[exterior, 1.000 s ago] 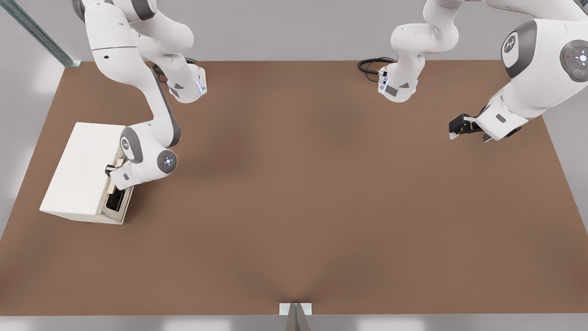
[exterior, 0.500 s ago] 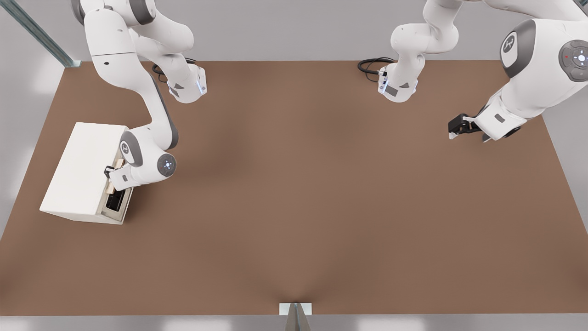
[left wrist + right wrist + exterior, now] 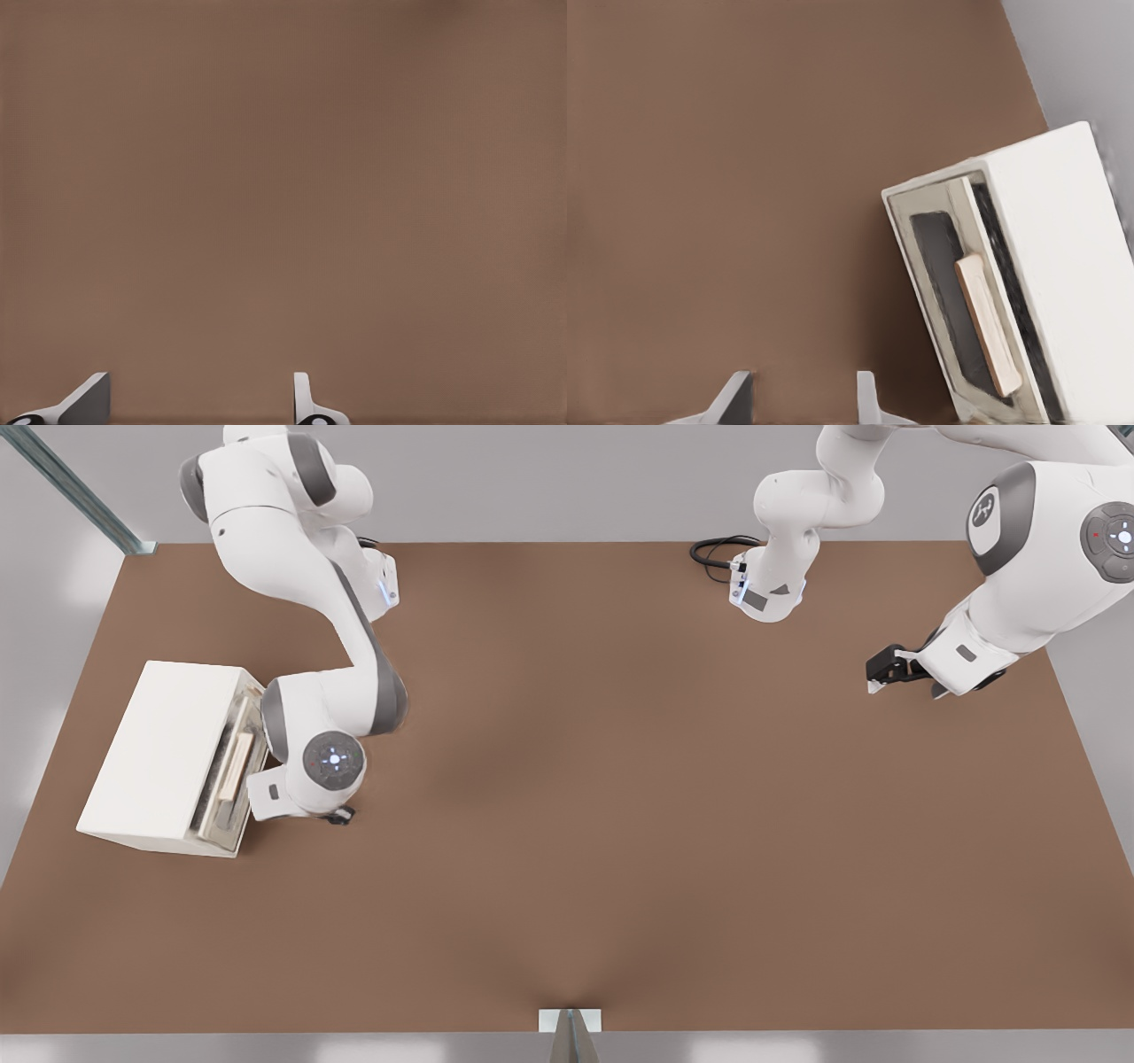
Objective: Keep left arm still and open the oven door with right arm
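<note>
The white box oven stands at the front view's left. Its oven door, cream-framed with a pale tan bar handle, faces the table's middle. In the right wrist view the oven door shows its dark window and the handle, with a dark gap along the handle-side edge where it stands slightly off the box. My gripper hangs under the right arm's wrist, just off the door toward the front view's right, touching nothing. The gripper is open, with only bare table between its fingertips.
The brown table stretches wide toward the front view's right. The parked left arm hovers at the far right with its gripper above the table. A black cable lies near the back edge.
My gripper has come off the oven handle and drawn back toward the front view's right and front. The arm's elbow swung right. The door's face now shows tipped out from the box.
</note>
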